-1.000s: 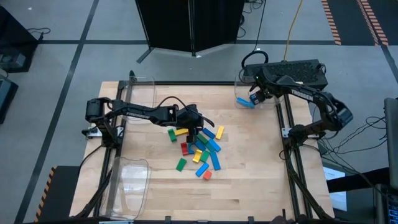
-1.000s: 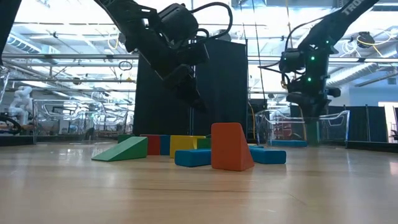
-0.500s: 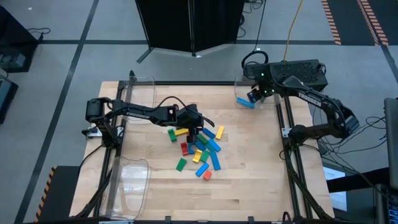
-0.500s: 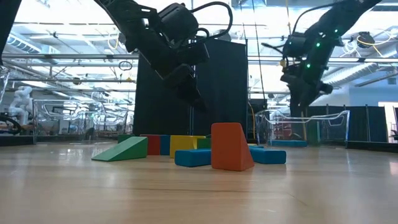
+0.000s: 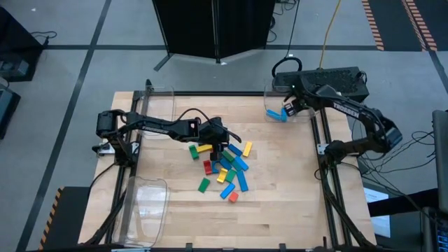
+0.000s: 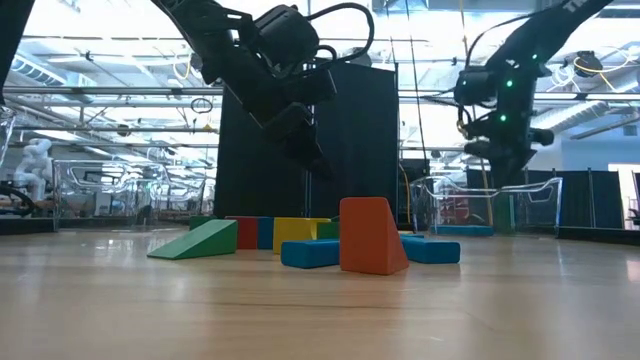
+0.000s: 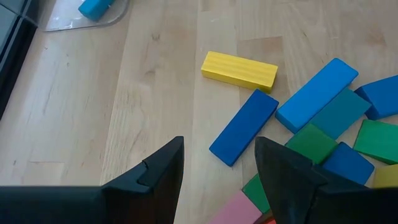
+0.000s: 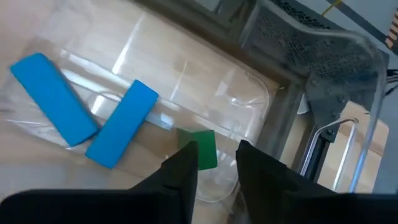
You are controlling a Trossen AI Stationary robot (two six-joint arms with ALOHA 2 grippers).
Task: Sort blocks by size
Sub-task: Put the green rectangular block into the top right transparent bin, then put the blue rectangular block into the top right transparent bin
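Though unseen overhead, green block (image 8: 200, 148) binned.

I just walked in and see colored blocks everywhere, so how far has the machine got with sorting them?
Barely started. Done: two long blue blocks and a small green block lie in the clear bin at the far right corner. In hand: nothing; the right gripper hangs empty over that bin, and the left gripper hovers open above the pile. Left: nearly all blocks, heaped mid-table.
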